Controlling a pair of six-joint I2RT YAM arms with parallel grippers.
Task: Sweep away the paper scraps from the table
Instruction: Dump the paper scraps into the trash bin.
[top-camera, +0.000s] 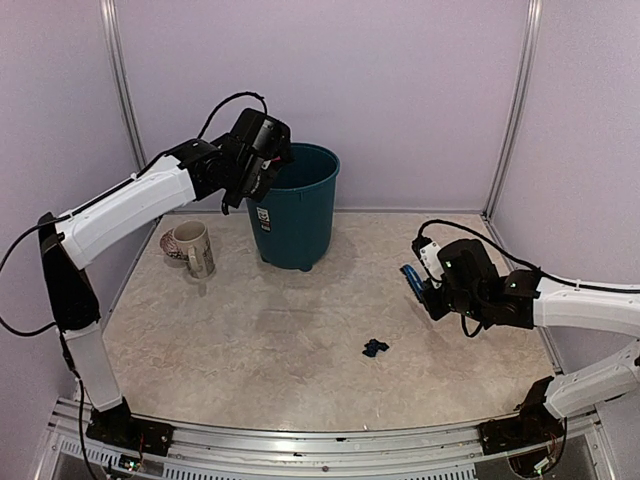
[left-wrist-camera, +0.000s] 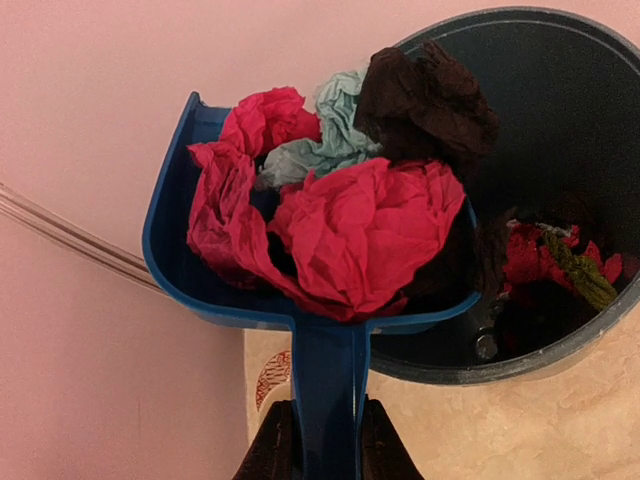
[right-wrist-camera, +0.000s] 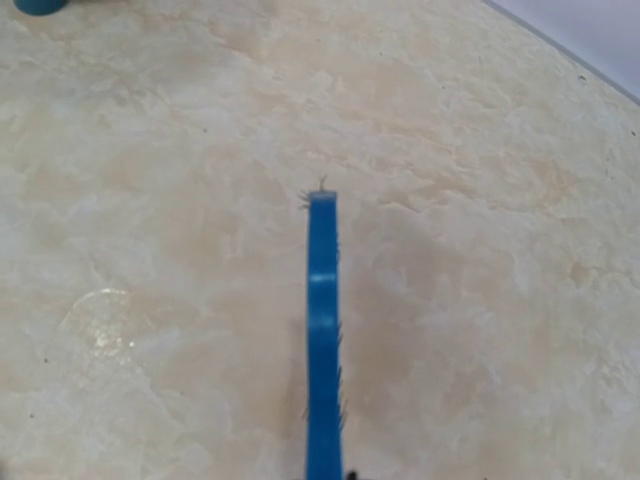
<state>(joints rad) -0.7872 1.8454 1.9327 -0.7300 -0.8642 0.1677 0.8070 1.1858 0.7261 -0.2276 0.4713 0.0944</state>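
Left wrist view: the left gripper (left-wrist-camera: 325, 452) is clamped on the handle of the blue dustpan (left-wrist-camera: 168, 250), one finger on each side of the handle. The handle's long axis runs straight away from the wrist and the pan body lies at the far end. The pan carries the paper scraps (left-wrist-camera: 360, 230): crumpled magenta pieces at the front, one light teal piece and one dark piece behind them. The right part of the pan overlaps the open mouth of the teal bin (left-wrist-camera: 560, 60); the left part is in front of the lilac wall. More magenta scraps lie on the bin floor.

Top external view: the left gripper (top-camera: 262, 160) is raised at the left rim of the bin (top-camera: 300, 225). The bin stands upright at the rear of the table (top-camera: 250, 340). A white label on the bin wall faces the camera; its writing is too small to read. A patterned mug (top-camera: 193, 248) stands left of the bin, apart from it. One dark blue scrap (top-camera: 375, 347) lies on the table, in front of the bin and to its right, well apart from it.

The right gripper (top-camera: 422, 285) grips the blue hand brush (top-camera: 409, 277) above the table. In the right wrist view the brush (right-wrist-camera: 322, 330) points straight ahead, edge-on; the fingers are out of frame
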